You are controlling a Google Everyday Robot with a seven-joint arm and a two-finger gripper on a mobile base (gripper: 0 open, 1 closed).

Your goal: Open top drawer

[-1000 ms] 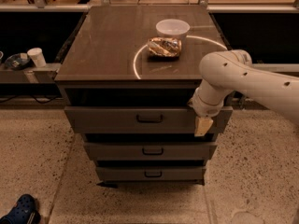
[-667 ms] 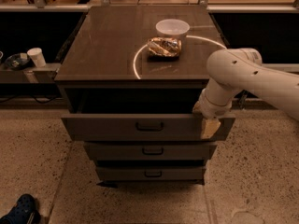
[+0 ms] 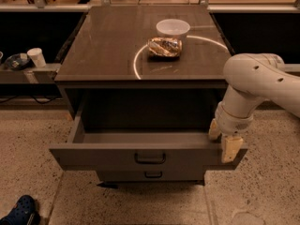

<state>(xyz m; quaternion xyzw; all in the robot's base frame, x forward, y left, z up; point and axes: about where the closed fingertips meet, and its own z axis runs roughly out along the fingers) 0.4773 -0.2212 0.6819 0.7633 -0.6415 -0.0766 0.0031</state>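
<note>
The top drawer point(image 3: 103, 154) of the grey-brown cabinet point(image 3: 108, 46) stands pulled far out toward me. Its plain grey box is open to view and its dark pull handle point(image 3: 150, 158) sits in the middle of the front. My gripper point(image 3: 222, 139) hangs from the white arm point(image 3: 253, 78) at the drawer front's right end. One cream finger point(image 3: 214, 129) is inside the box and the other is outside the front panel, so they loosely straddle the panel's top right corner. Below it, only the bottom drawer's handle point(image 3: 153, 174) shows.
A white bowl point(image 3: 173, 28) and a shiny snack bag point(image 3: 164, 47) lie on the cabinet top. A white cup point(image 3: 36, 56) stands on a low shelf to the left. A blue shoe point(image 3: 18, 210) is at the bottom left on the speckled floor.
The top drawer has slid much further out toward me, and my gripper has moved toward me with its right end.
</note>
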